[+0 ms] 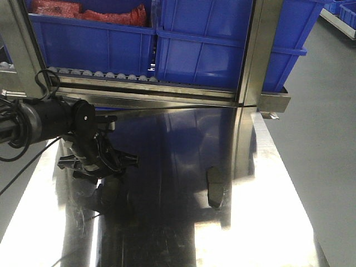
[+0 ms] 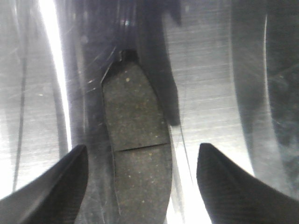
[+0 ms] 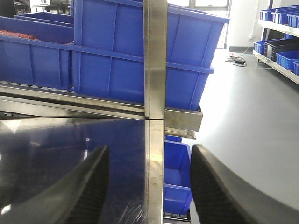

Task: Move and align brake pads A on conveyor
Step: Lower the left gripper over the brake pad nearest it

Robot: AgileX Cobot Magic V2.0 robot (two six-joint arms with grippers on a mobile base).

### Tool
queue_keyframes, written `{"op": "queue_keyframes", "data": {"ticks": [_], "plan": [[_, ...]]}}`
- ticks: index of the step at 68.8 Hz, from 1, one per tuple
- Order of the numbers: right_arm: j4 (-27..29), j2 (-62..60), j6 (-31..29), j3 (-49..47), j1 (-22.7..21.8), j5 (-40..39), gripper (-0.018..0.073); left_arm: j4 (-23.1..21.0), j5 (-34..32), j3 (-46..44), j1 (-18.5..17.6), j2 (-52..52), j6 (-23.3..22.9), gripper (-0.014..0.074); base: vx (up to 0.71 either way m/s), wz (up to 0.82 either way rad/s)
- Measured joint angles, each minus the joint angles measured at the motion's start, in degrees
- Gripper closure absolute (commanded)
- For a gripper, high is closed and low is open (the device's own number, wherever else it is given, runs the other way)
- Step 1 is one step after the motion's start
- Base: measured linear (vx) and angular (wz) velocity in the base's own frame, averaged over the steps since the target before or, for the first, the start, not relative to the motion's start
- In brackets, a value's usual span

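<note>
Left gripper [image 2: 142, 149]: open. Its two dark fingers [image 2: 51, 189] are spread wide at 7 and 5 o'clock in the left wrist view and grip nothing.
Brake pad [image 2: 135, 140]: lies flat on the shiny steel surface [image 2: 210, 93], running lengthwise from 12 to 6 o'clock between the left fingers. There is a clear gap on each side. A thin groove crosses it just below its middle, and a small dark tab shows at its 12 o'clock end.
Left arm [image 1: 50, 119]: black, with looped cables. It enters the front view from 9 o'clock with its wrist turned down toward the surface. The dark shape beneath it cannot be told apart from a reflection.
Second brake pad [image 1: 215, 189]: lies on the same surface at about 4 o'clock from the left wrist and well apart from it, beside a strip of glare. It is too dark to show detail.
Right gripper [image 3: 150, 150]: open. Its textured fingers [image 3: 88, 186] sit at 7 and 5 o'clock with nothing between them.
Steel post [image 3: 155, 60]: stands upright in the middle of the right wrist view, at the surface's far edge.
Blue bins [image 1: 206, 50]: sit on a roller rack [image 1: 100, 74] at 12 o'clock of the surface. The bin at 11 o'clock holds red items [image 1: 89, 12].
Floor [image 3: 243, 116]: grey, at 3 o'clock of the post.
</note>
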Motion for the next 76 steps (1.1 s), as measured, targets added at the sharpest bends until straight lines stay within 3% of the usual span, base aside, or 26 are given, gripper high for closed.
{"op": "queue_keyframes", "data": {"ticks": [51, 65, 76], "plan": [[0.00, 0.00, 0.00, 0.00, 0.00, 0.00, 0.0180, 0.52, 0.59, -0.82, 0.00, 2.52, -4.30, 0.0141, 0.00, 0.00], [0.00, 0.00, 0.00, 0.00, 0.00, 0.00, 0.0180, 1.18, 0.65, -1.07, 0.00, 3.12, -4.49, 0.0260, 0.00, 0.00], [0.00, 0.00, 0.00, 0.00, 0.00, 0.00, 0.0180, 2.12, 0.53, -1.34, 0.00, 3.39, -4.59, 0.0463, 0.00, 0.00]]}}
